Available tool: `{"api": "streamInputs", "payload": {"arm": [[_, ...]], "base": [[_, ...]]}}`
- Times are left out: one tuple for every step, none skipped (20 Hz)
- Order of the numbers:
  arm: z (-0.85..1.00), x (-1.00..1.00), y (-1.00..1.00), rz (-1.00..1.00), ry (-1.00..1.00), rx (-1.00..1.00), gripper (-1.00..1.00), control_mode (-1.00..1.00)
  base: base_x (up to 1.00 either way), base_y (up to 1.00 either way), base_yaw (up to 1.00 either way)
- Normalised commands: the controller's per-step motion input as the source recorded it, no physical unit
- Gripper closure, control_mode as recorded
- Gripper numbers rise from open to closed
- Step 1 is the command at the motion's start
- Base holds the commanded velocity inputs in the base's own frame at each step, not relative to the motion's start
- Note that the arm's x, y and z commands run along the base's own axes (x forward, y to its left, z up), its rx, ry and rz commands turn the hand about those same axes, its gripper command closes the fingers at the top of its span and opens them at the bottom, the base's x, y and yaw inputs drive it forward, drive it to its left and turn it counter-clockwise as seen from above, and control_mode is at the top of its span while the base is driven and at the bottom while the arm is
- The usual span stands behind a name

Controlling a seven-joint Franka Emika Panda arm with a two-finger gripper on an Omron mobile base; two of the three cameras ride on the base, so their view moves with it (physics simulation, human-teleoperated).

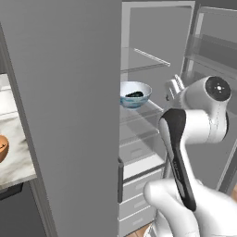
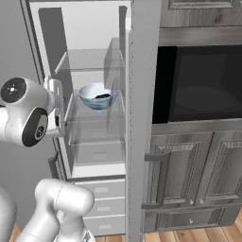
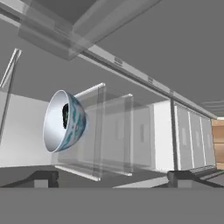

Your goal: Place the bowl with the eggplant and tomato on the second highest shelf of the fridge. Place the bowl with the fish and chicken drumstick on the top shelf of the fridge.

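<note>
The bowl with the eggplant and tomato [image 1: 135,94] rests on the second highest shelf [image 1: 139,112] inside the open fridge, the dark eggplant [image 1: 134,94] lying in it. The claw [image 3: 112,178] hangs near the bowl with its fingers apart, holding nothing. At far left, an orange-brown bowl [image 1: 3,147] sits on the counter [image 1: 16,152].

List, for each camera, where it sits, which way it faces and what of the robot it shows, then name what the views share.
Left base view: behind the arm's left, facing into the open fridge; white arm rises lower right; orange-brown bowl on the counter at left.
Right base view: behind the arm's right, facing the fridge and the dark oven beside it; arm at left.
Hand view: on the hand, rolled sideways, looking at the fridge shelves; dark fingertips at bottom, apart.
Shared: the bowl on the second highest shelf.
</note>
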Motion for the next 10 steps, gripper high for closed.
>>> {"api": "streamInputs", "payload": {"arm": [[0.0, -0.61, 0.29, 0.07, 0.0, 0.0, -1.0, -1.0], [0.0, 0.0, 0.0, 0.0, 0.0, 0.0, -1.0, 1.0], [0.0, 0.0, 0.0, 0.0, 0.0, 0.0, -1.0, 1.0], [0.0, 0.0, 0.0, 0.0, 0.0, 0.0, -1.0, 1.0], [0.0, 0.0, 0.0, 0.0, 0.0, 0.0, -1.0, 1.0], [0.0, 0.0, 0.0, 0.0, 0.0, 0.0, -1.0, 1.0], [0.0, 0.0, 0.0, 0.0, 0.0, 0.0, -1.0, 1.0], [0.0, 0.0, 0.0, 0.0, 0.0, 0.0, -1.0, 1.0], [0.0, 0.0, 0.0, 0.0, 0.0, 0.0, -1.0, 1.0], [0.0, 0.0, 0.0, 0.0, 0.0, 0.0, -1.0, 1.0]], "base": [[0.0, 0.0, 0.0], [-1.0, 0.26, 0.03], [-1.0, 0.26, 0.01], [-1.0, 0.24, 0.01], [-1.0, 0.37, 0.08], [-1.0, 0.69, 0.23], [-0.79, 1.0, 0.33], [-0.49, 1.0, 0.37], [-0.25, 1.0, 0.44], [-0.01, 1.0, 0.47]]}}
